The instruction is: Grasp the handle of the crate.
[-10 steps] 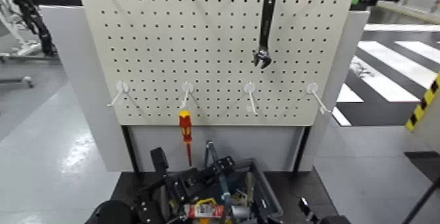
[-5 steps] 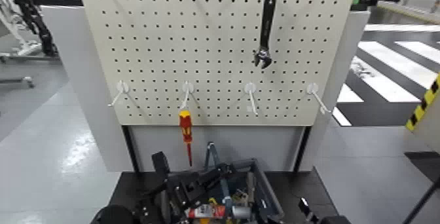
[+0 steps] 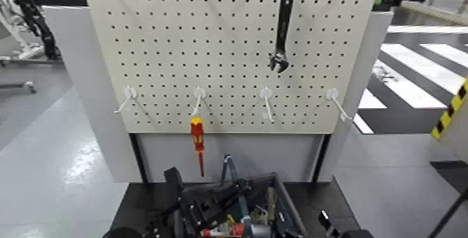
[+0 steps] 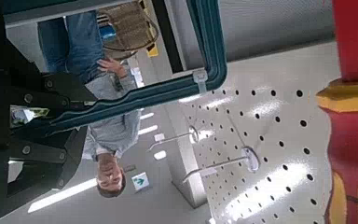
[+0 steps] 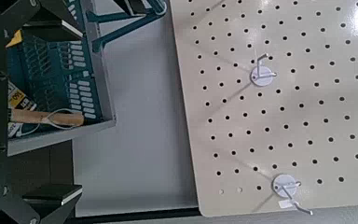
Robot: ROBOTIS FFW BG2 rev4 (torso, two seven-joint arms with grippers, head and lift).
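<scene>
A pale pegboard with a hanging wrench and red-and-yellow screwdriver backs the scene, above a grey shop floor. Nearest the robot, the left end effector sits low over the crate, and the handle rises upright just beyond it, its bar running across the left end effector's front in the wrist view; I cannot tell whether the jaws have closed on it. I judge the left arm the nearer one; the right end effector hangs beside the crate's rim, its opening also unclear.
</scene>
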